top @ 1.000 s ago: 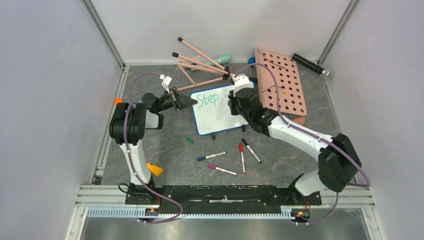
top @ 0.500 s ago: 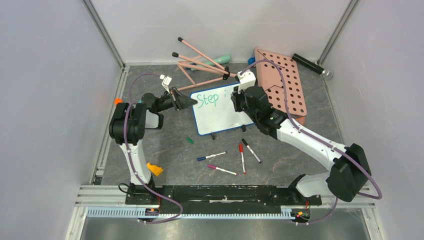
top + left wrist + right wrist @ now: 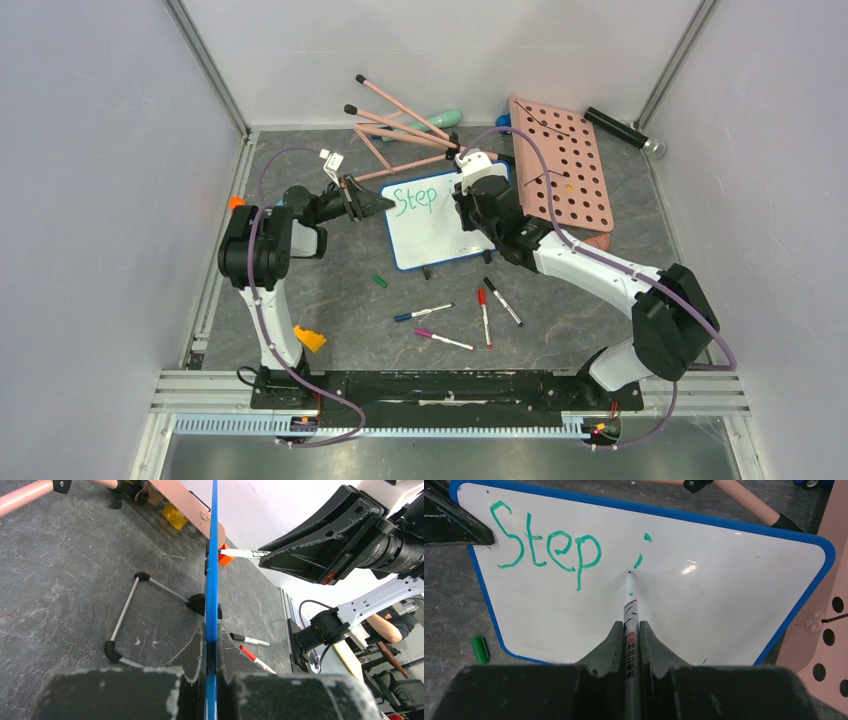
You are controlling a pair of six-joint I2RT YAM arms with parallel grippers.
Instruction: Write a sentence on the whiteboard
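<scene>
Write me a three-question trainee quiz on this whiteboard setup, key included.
1. True or false: the left gripper is shut on the blue edge of the whiteboard.
2. Which green word is complete on the board? A) Step B) into C) power
3. Fill in: the right gripper holds a ____ with its tip on the board.
Key: 1 true; 2 A; 3 marker.

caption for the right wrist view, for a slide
Right gripper holds a marker tip-down on the whiteboard, beside a green "i" stroke after "Step".
</scene>
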